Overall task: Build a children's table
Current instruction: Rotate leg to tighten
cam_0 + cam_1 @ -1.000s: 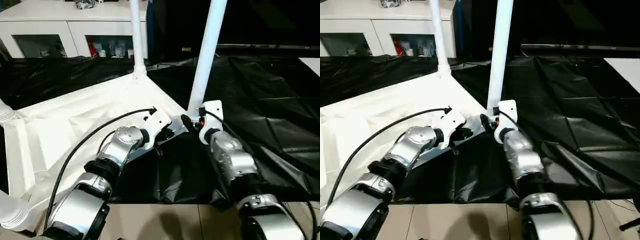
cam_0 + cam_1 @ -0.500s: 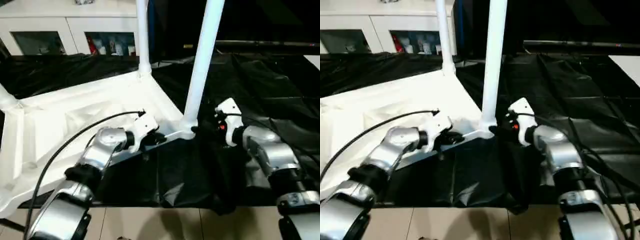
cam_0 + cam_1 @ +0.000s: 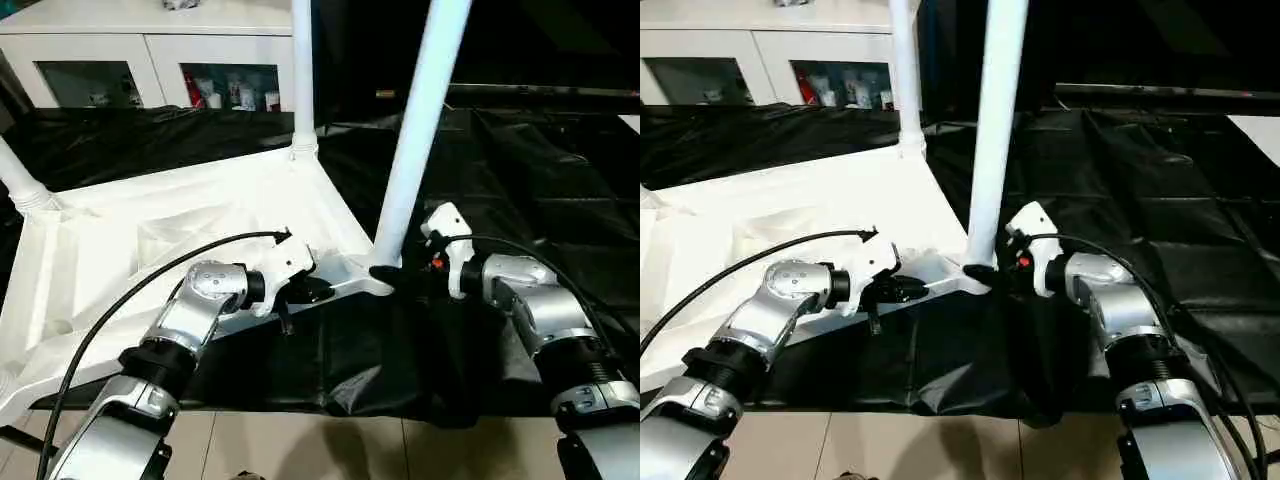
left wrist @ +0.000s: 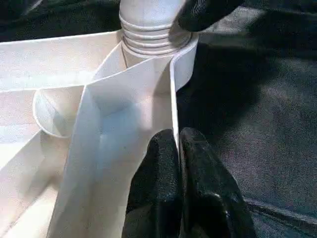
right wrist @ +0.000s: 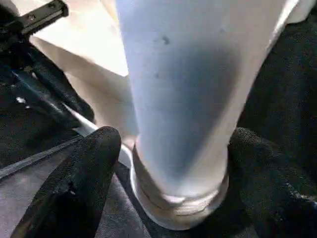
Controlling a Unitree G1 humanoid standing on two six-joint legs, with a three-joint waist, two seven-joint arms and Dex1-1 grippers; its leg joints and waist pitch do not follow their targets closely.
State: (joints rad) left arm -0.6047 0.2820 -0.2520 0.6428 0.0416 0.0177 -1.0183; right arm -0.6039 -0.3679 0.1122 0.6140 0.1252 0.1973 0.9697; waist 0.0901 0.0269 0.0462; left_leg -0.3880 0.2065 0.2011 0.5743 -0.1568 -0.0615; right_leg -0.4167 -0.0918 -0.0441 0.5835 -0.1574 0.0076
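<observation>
A: Where does the tabletop [image 3: 200, 230] lie?
B: Upside down on the black sheet [image 3: 520, 170], ribbed underside up, with 3 legs showing upright in corner sockets: the near leg [image 3: 415, 130], a far leg [image 3: 303, 70] and another at the left edge [image 3: 20, 180].
A: And the left hand [image 4: 178, 148]?
B: Its 2 black fingers are pressed together on the tabletop's thin side wall, close to the near socket.
A: The right hand [image 5: 168, 153]?
B: Its fingers stand apart on either side of the near leg's base, just above the socket. A white cabinet [image 3: 150, 50] stands behind.
</observation>
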